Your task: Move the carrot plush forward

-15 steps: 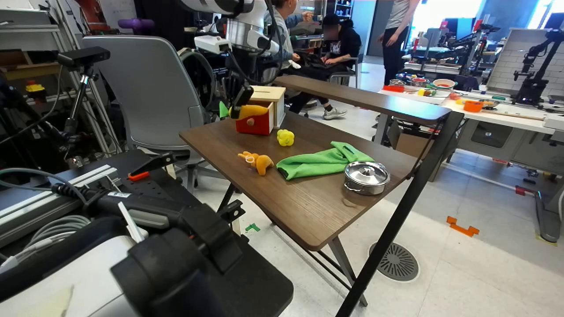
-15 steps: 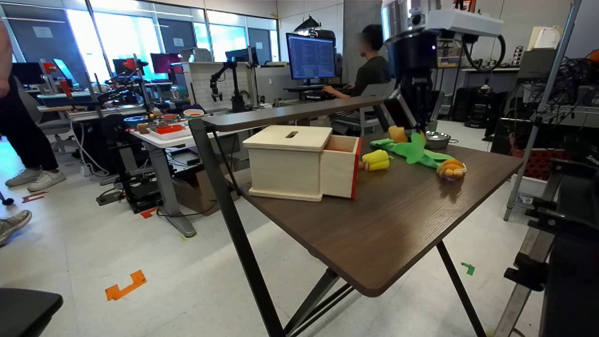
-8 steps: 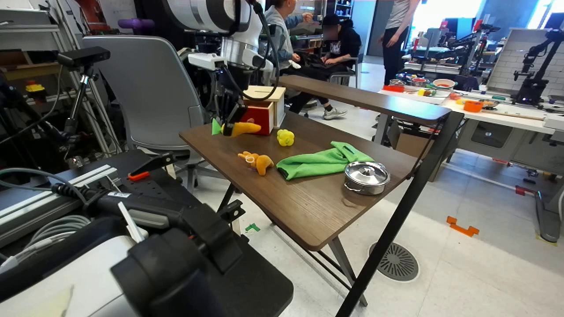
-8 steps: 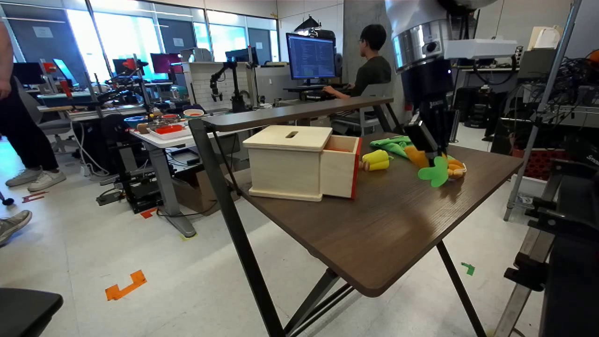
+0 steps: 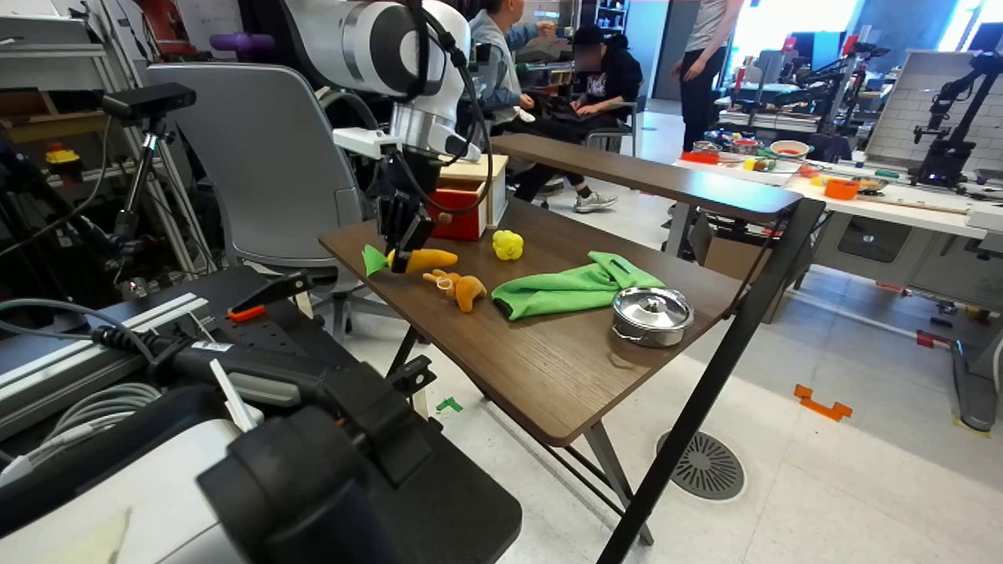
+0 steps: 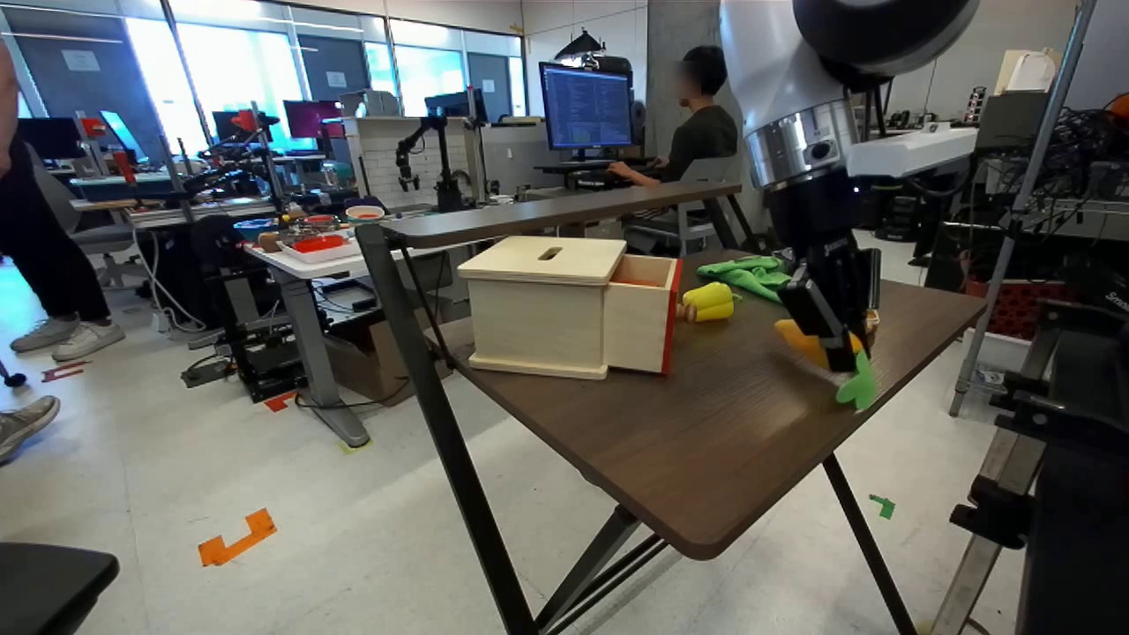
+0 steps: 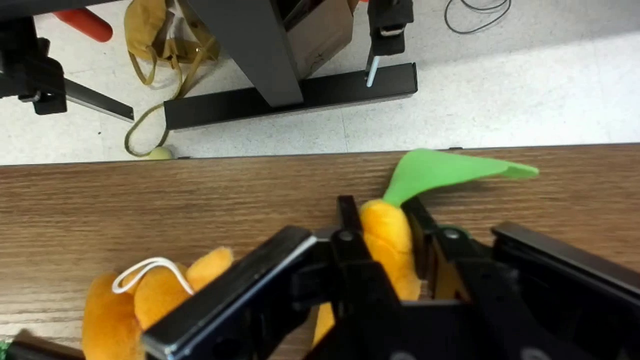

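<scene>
The carrot plush is yellow-orange with a green tuft; it shows in both exterior views (image 5: pixel 431 259) (image 6: pixel 798 342) and in the wrist view (image 7: pixel 387 235). My gripper (image 7: pixel 381 204) is opening around it near the tuft end, one finger on each side. In both exterior views the gripper (image 5: pixel 402 260) (image 6: pixel 847 351) points down and has the carrot low over the brown table (image 5: pixel 541 368), near its edge. The tuft sticks out past the fingers toward that edge. I cannot tell whether the carrot touches the table. Part of its body is hidden by the gripper.
A stubbier orange toy (image 5: pixel 468 291) with a white loop (image 7: pixel 155 265) lies close beside the carrot. A yellow pepper toy (image 5: pixel 508 245), green cloth (image 5: pixel 572 290) and lidded metal pot (image 5: pixel 653 316) stand on the table. A wooden box (image 6: pixel 538 317) has its red-fronted drawer (image 6: pixel 639 317) pulled out.
The gripper has carried the carrot down and away from the drawer front toward the table edge, beside the orange toy. The other table objects have not moved.
</scene>
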`<state>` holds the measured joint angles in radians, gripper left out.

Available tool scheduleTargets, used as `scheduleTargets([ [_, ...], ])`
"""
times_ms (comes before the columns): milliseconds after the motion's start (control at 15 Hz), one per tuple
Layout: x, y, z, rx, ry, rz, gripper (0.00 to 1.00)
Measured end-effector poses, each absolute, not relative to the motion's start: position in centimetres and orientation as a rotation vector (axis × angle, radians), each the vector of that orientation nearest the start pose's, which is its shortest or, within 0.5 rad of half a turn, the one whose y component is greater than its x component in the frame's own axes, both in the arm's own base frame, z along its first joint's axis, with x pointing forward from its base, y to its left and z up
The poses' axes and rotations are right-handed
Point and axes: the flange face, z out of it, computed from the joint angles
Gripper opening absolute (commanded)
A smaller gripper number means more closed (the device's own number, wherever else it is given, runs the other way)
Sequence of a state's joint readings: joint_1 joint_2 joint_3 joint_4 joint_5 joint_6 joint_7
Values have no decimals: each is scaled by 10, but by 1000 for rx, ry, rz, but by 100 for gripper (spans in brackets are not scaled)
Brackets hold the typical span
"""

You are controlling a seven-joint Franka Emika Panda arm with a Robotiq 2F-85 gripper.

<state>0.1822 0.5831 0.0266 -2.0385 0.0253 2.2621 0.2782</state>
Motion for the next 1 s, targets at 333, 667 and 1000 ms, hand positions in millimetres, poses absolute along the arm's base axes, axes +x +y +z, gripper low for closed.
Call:
scheduleTargets([
  [333,541,116,128,-3146,142,529,94],
  [667,559,118,162,-3150,137,406,100],
  [1000,580,102,251,-3162,165,165,100],
])
